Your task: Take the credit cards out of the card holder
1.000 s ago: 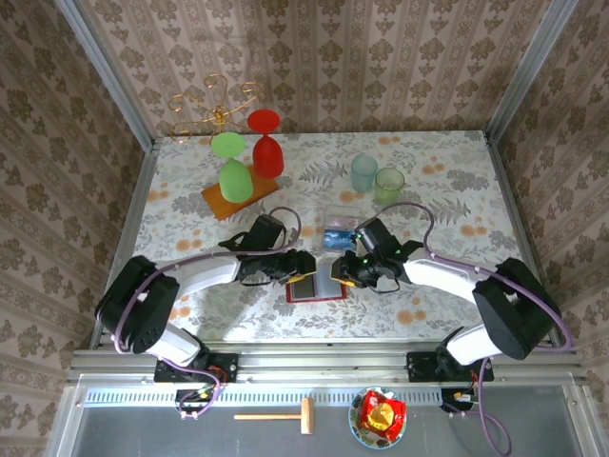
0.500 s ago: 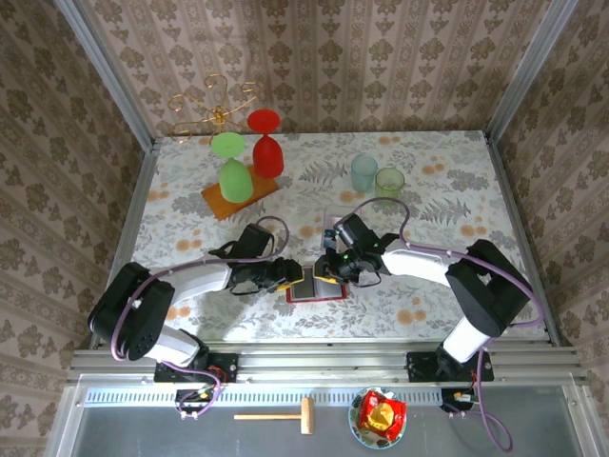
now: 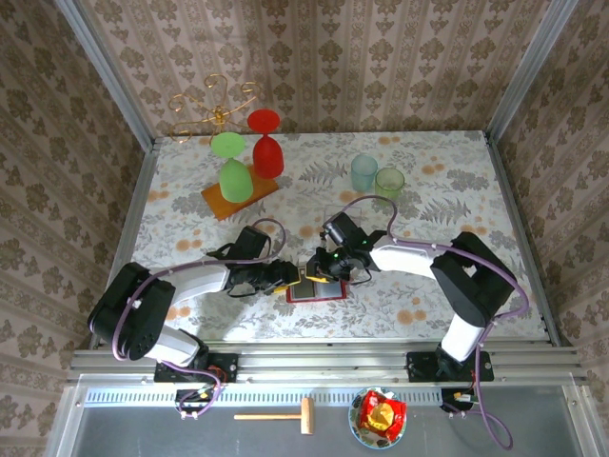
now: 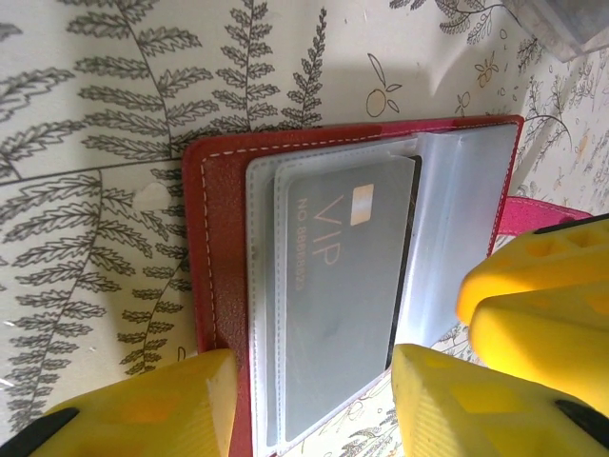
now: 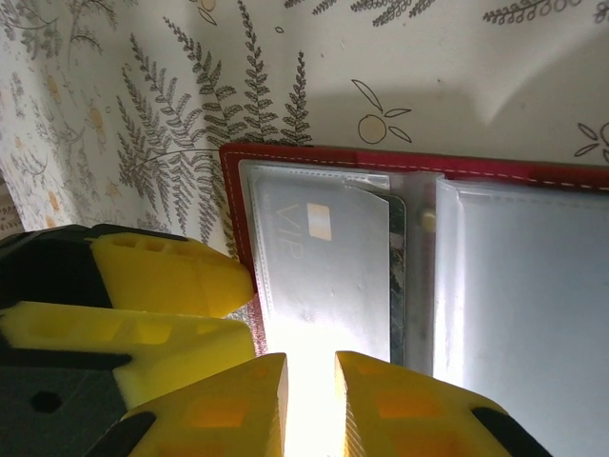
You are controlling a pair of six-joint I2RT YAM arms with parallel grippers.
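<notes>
The left hand [image 4: 312, 369], spread wide, straddles the small red folding card holder [image 4: 211, 286], which lies open on the floral worktop [image 4: 95, 143]. Its grey VIP credit card [image 4: 338, 286], pocketed, runs 12-to-6. The narrow-set right hand [image 5: 309, 367] sits at its 6 o'clock end and looks better placed to pull.

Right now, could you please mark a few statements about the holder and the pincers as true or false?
1. The holder lies open. True.
2. A VIP card sits in its clear pocket. True.
3. The left pincer is shut on the card. False: its fingers are spread wide across the holder.
4. The holder is blue. False: it is red.
5. The right pincer is at the holder too. True.
</notes>
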